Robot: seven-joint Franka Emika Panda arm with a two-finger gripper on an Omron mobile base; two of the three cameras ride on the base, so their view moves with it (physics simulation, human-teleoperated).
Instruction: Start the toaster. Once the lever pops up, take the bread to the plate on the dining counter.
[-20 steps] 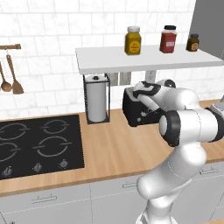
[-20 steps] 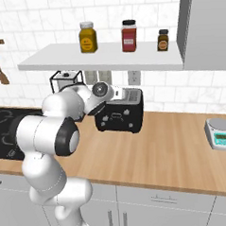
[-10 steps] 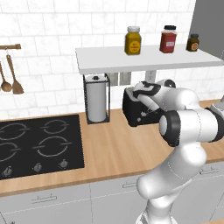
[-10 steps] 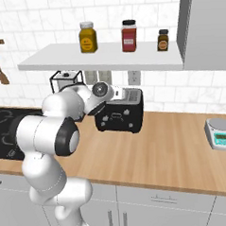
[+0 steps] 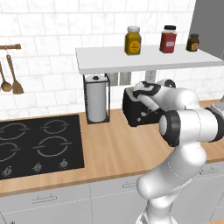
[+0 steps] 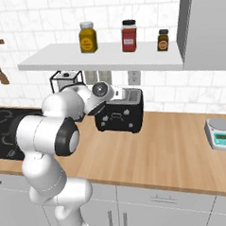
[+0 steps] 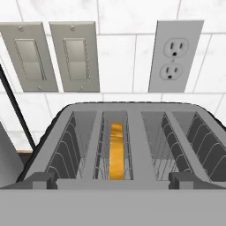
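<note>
The black toaster (image 5: pixel 136 112) (image 6: pixel 120 117) stands on the wood counter against the tiled wall, under the shelf. My gripper (image 7: pixel 114 180) hovers just above its top, open, with the two dark fingertips (image 7: pixel 43 178) wide apart and nothing between them. The hand view looks down at a slant into the slots (image 7: pixel 159 148). The bread (image 7: pixel 117 151) sits deep in the second slot from the left, showing only its golden-brown crust edge. In the base views the hand (image 5: pixel 146 90) (image 6: pixel 114 93) rests over the toaster's top. The plate and the dining counter are out of view.
A paper-towel holder (image 5: pixel 97 99) stands left of the toaster and a black cooktop (image 5: pixel 37 146) further left. The shelf (image 5: pixel 144 59) with spice jars hangs close overhead. Wall switches (image 7: pixel 53 57) and an outlet (image 7: pixel 173 55) lie behind. A scale (image 6: pixel 221 133) sits far right.
</note>
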